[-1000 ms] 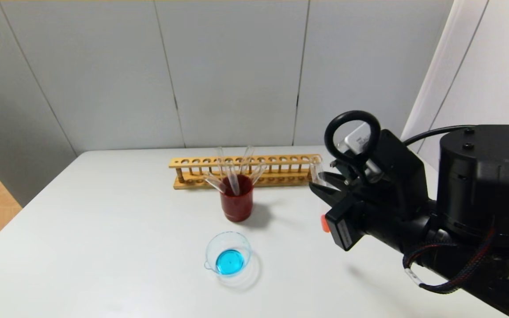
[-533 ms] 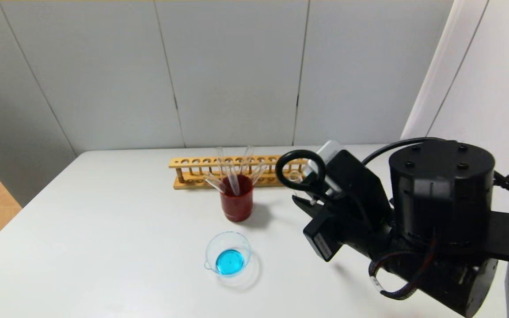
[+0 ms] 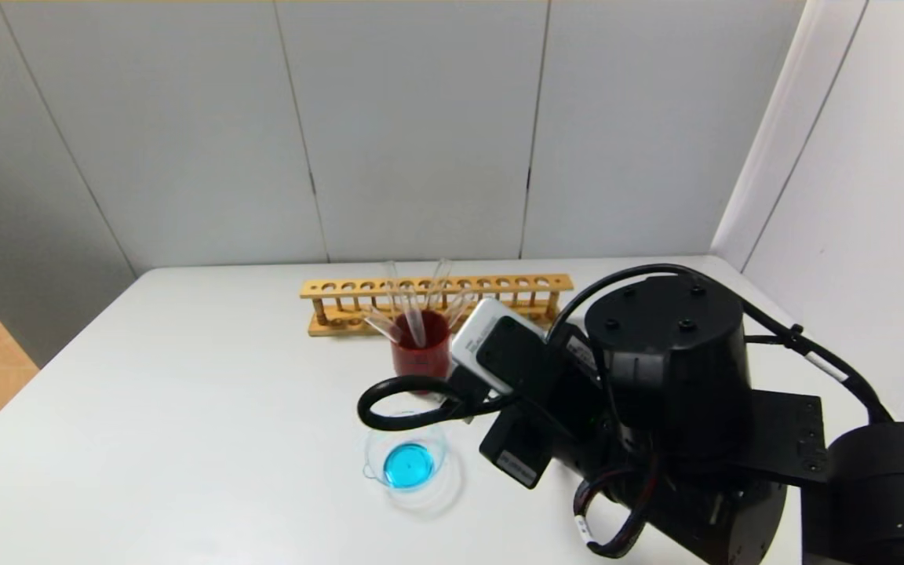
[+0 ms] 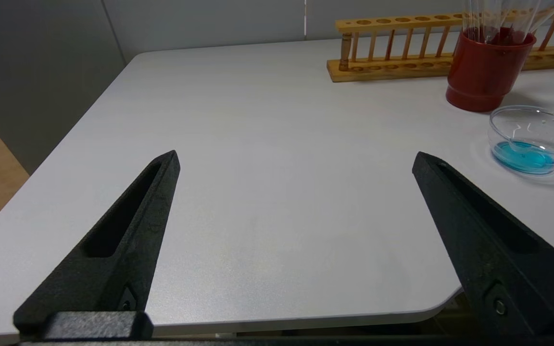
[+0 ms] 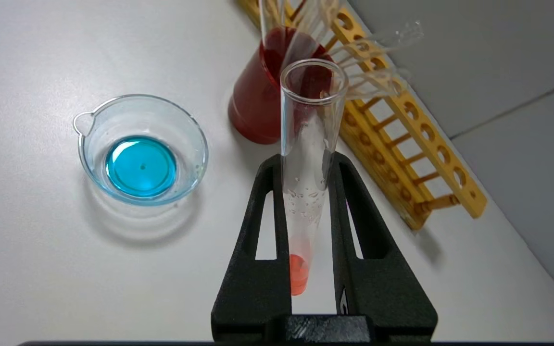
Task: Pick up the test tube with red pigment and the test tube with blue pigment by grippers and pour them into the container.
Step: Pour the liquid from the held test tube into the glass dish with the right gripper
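My right gripper is shut on the test tube with red pigment. The tube lies along the fingers, its open mouth pointing away from the wrist and a little orange-red liquid at its rounded bottom near the palm. The container stands on the table just beside the gripper, apart from it, with blue liquid in it. In the head view the right arm hides its own fingers beside the container. The test tube with blue pigment is out of view. My left gripper hangs open and empty over the table's near left edge.
A dark red cup with several clear tubes stands behind the container. Behind the cup, a long wooden rack runs along the table's back. A black cable loop hangs over the container's far rim. Bare white table lies to the left.
My right arm has swung left and toward the front with the red tube, from beside the rack's right end to right next to the container. The left gripper has not moved.
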